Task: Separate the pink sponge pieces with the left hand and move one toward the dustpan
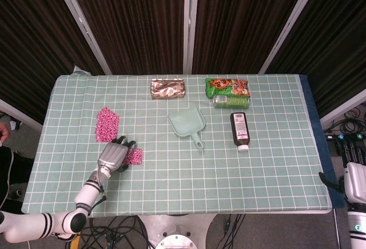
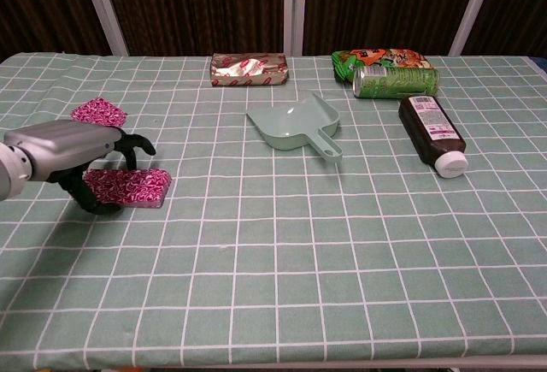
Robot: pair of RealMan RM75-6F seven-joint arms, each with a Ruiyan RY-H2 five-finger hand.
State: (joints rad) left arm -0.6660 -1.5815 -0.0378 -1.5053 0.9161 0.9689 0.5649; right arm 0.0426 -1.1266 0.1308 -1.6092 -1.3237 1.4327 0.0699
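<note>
One pink sponge piece (image 1: 107, 124) (image 2: 99, 113) lies flat near the table's left edge. A second pink sponge piece (image 1: 135, 157) (image 2: 132, 186) sits nearer the front, apart from the first. My left hand (image 1: 112, 156) (image 2: 73, 147) is open around its left end, with dark fingers arched over the top and the thumb low at its side. The mint-green dustpan (image 1: 187, 123) (image 2: 295, 123) rests mid-table, handle pointing front-right, well right of the nearer sponge. My right hand (image 1: 350, 185) shows only partly at the far right, off the table, and its fingers are hard to make out.
At the back stand a foil snack pack (image 1: 167, 88) (image 2: 249, 70), a green snack bag (image 1: 227, 85) (image 2: 382, 57) and a green can (image 1: 231, 101) (image 2: 395, 80) lying on its side. A dark bottle (image 1: 239, 130) (image 2: 435, 133) lies right of the dustpan.
</note>
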